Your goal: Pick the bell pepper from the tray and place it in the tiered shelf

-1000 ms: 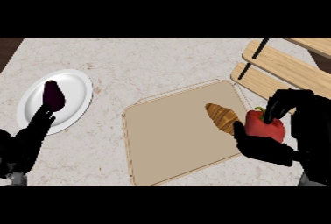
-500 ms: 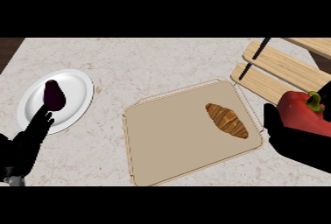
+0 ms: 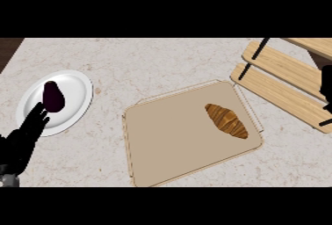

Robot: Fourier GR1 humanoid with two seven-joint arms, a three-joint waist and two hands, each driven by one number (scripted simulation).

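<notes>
A pale speckled stone counter filled the head view. At its middle lay a flat tan tray, turned at an angle to the counter's edges, with one corner pointing toward the upper right.

Just beyond that corner, in the upper right of the view, stood the tiered shelf. Its light wooden boards were stepped one above another and joined by thin black posts, and it ran out past the right edge.

A round white plate sat at the left of the counter, well apart from the tray.

The robot's left hand rose from the lower left corner. Its fingers were straight and together, their tips over the near rim of the plate, and it held nothing.

A brown croissant lay on the right half of the tray, angled from upper left to lower right. A dark purple eggplant rested on the plate, just above the left hand's fingertips.

Only a black sliver of the right hand showed at the right edge, over the shelf's boards. Whether it was open or closed on anything could not be told.

The bell pepper was not on the tray and could not be seen anywhere in the view, so its place could not be told.
</notes>
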